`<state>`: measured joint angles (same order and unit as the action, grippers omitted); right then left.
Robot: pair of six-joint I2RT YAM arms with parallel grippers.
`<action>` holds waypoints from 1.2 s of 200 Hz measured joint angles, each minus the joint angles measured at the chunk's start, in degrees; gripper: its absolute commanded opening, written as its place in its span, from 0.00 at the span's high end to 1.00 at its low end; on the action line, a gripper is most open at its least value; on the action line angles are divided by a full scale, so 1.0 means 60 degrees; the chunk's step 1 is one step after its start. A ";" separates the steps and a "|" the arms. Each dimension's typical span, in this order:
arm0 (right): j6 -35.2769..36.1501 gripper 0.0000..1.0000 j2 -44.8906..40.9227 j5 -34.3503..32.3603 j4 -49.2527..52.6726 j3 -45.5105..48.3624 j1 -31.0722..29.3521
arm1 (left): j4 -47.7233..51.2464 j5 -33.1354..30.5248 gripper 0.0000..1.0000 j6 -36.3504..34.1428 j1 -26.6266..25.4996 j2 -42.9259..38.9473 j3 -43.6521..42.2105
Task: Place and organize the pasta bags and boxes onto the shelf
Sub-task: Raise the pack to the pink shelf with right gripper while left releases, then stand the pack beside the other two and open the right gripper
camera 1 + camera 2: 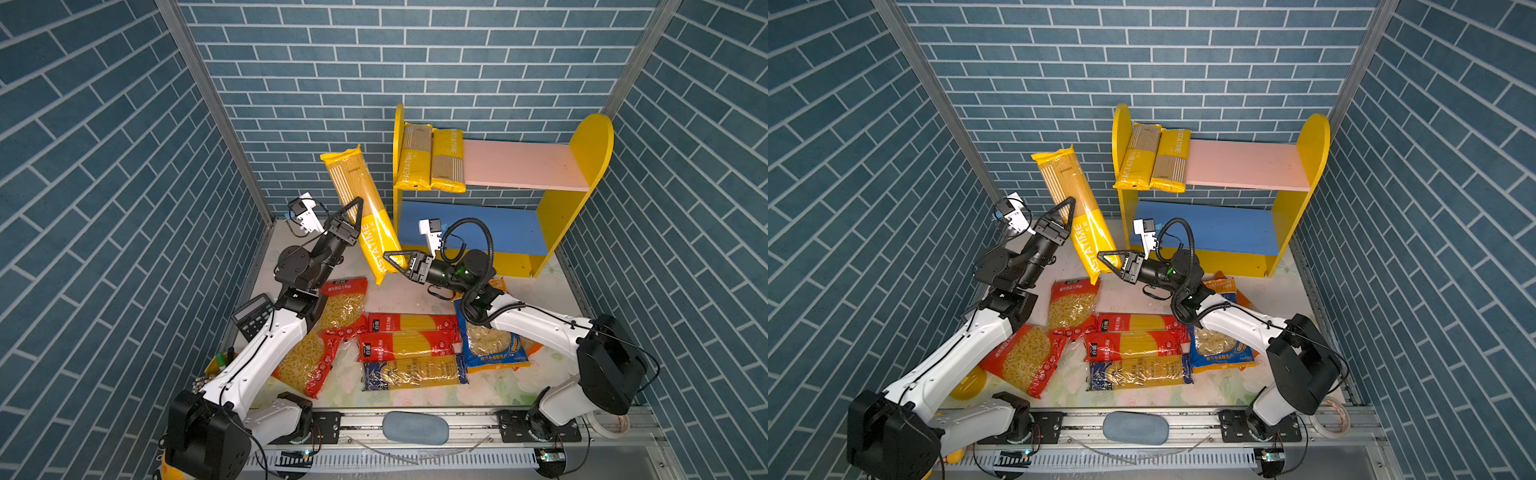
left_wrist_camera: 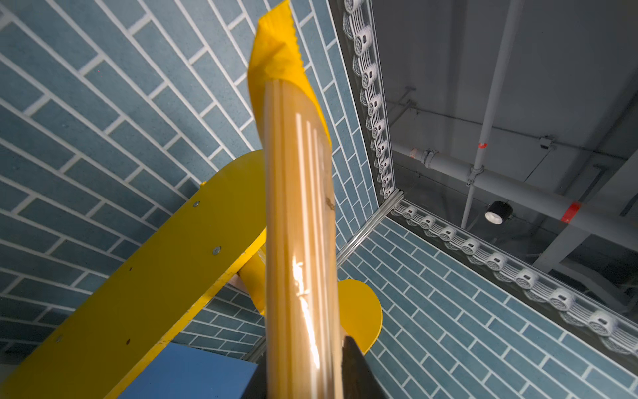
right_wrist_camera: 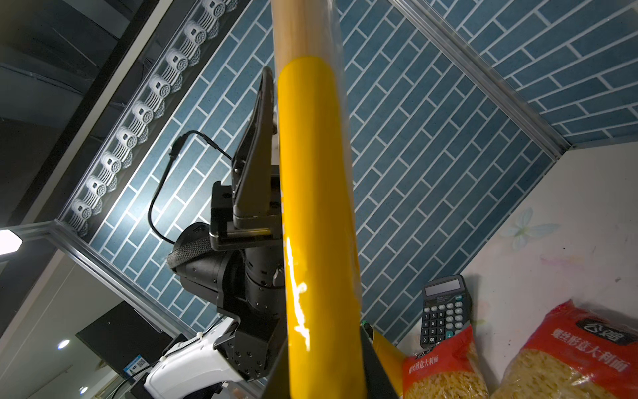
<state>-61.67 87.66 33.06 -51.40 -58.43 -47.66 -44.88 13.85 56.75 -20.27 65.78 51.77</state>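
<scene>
Left of the shelf (image 1: 590, 141), PASTATIME pack (image 1: 351, 187) steeply tilted, top end back-left, right jaws gripping bottom, left jaws unclear

Both top views high in front, looking down and back at the shelf (image 1: 582, 166) (image 1: 1304, 166), one shared scene, left wrist view close behind left gripper (image 2: 303, 380), facing up along the PASTATIME pack (image 2: 300, 224), right wrist view close behind right gripper (image 3: 326, 374), same pack ahead
</scene>
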 measured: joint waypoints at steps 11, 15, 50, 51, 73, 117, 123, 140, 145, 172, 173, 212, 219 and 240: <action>0.0117 0.95 -0.0044 0.0044 0.0233 -0.0095 0.0044 | 0.0076 -0.0026 0.52 -0.0087 -0.0004 -0.0076 0.0000; 0.0153 0.97 -0.0058 0.0073 0.0324 -0.0142 0.0069 | 0.0102 -0.0047 0.51 -0.0102 0.0000 -0.0106 0.0000; 0.0364 1.00 -0.0084 0.0619 0.0965 -0.0648 0.0331 | 0.0164 -0.0098 0.41 -0.0197 0.0000 -0.0310 0.0000; 0.0364 1.00 -0.0087 0.0656 0.1013 -0.0678 0.0350 | 0.0160 -0.0095 0.41 -0.0197 0.0000 -0.0313 0.0000; 0.0357 1.00 -0.0197 0.1016 0.1461 -0.1060 0.0721 | 0.0142 -0.0073 0.35 -0.0178 0.0000 -0.0339 0.0000; 0.0142 1.00 -0.0820 0.1049 0.1891 -0.1144 0.1993 | 0.0033 0.0135 0.32 -0.0182 -0.0011 -0.0492 0.0000; 0.0087 1.00 -0.0856 0.1013 0.1898 -0.1151 0.2146 | -0.0004 0.0149 0.32 -0.0182 -0.0011 -0.0510 0.0000; -0.0015 1.00 -0.0896 0.0882 0.2029 -0.1297 0.2463 | -0.0051 0.0178 0.32 -0.0182 -0.0011 -0.0521 0.0000; -0.0029 1.00 -0.0907 0.0860 0.2076 -0.1348 0.2521 | -0.0055 0.0197 0.32 -0.0182 -0.0011 -0.0521 -0.0007; -0.0051 1.00 -0.1111 0.0845 0.2262 -0.1450 0.2772 | -0.0120 0.0208 0.32 -0.0182 -0.0018 -0.0535 -0.0189; -0.0051 1.00 -0.1115 0.0845 0.2266 -0.1450 0.2779 | -0.0120 0.0208 0.32 -0.0178 -0.0018 -0.0535 -0.0208; 0.0015 1.00 -0.1752 0.0648 0.2532 -0.1468 0.3253 | -0.0051 0.0226 0.32 -0.0182 -0.0022 -0.0561 -0.0739; 0.0033 1.00 -0.1872 0.0517 0.2626 -0.1468 0.3381 | 0.0022 0.0240 0.32 -0.0189 -0.0036 -0.0561 -0.0798; 0.0033 1.00 -0.2182 0.0091 0.2947 -0.1472 0.3836 | 0.0248 0.0255 0.32 -0.0317 -0.0149 -0.0565 -0.0914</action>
<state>-61.47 74.56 33.61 -33.71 -67.26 -24.64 -43.40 15.38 54.85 -21.17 62.39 46.28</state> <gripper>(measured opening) 0.211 0.682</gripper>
